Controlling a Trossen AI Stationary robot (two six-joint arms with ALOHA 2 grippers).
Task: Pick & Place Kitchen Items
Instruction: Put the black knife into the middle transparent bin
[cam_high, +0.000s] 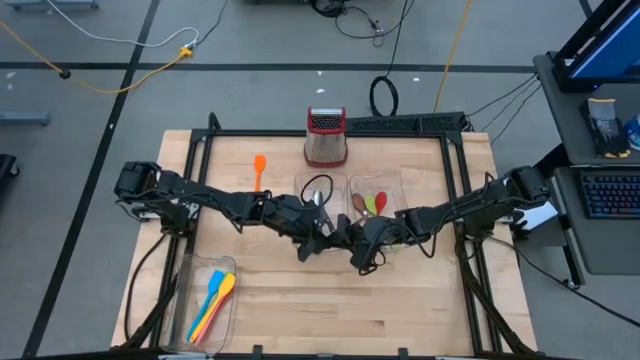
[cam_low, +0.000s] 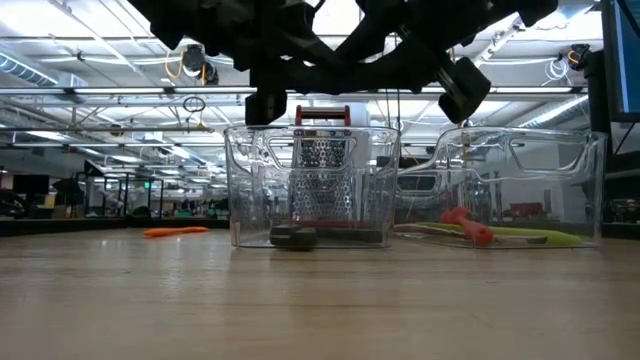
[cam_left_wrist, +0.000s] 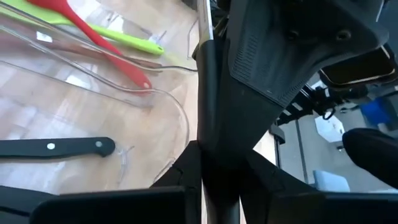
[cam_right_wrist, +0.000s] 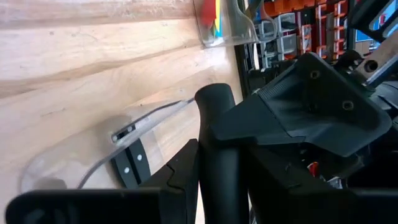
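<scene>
My two grippers meet above the middle of the table, left (cam_high: 318, 240) and right (cam_high: 356, 248). Each is shut on a black-handled steel utensil, which shows in the left wrist view (cam_left_wrist: 209, 93) and the right wrist view (cam_right_wrist: 217, 143). It looks like one utensil held by both. In the high view the dark arms hide it. Another black-handled knife (cam_left_wrist: 56, 147) lies flat in the middle clear tray (cam_high: 318, 195). A red spatula (cam_left_wrist: 93, 31) and a green one (cam_left_wrist: 127, 38) lie in the right clear tray (cam_high: 378, 190). My left gripper pinches the black handle (cam_left_wrist: 211, 134) between its two fingers. The handle runs on past the fingers to a steel part (cam_left_wrist: 203, 18). The utensil is lifted clear of the table. My right gripper pinches the black handle (cam_right_wrist: 219, 165) between its two fingers, a little back from the handle's rounded end (cam_right_wrist: 214, 94). The handle runs along the fingers and sticks out past them. It is clear of the table.
A boxy grater (cam_high: 326, 137) with a red top stands at the far edge. An orange spatula (cam_high: 259, 168) lies on the bare table far left of the trays. A third clear tray (cam_high: 190, 270) at the near left holds blue, yellow and orange utensils.
</scene>
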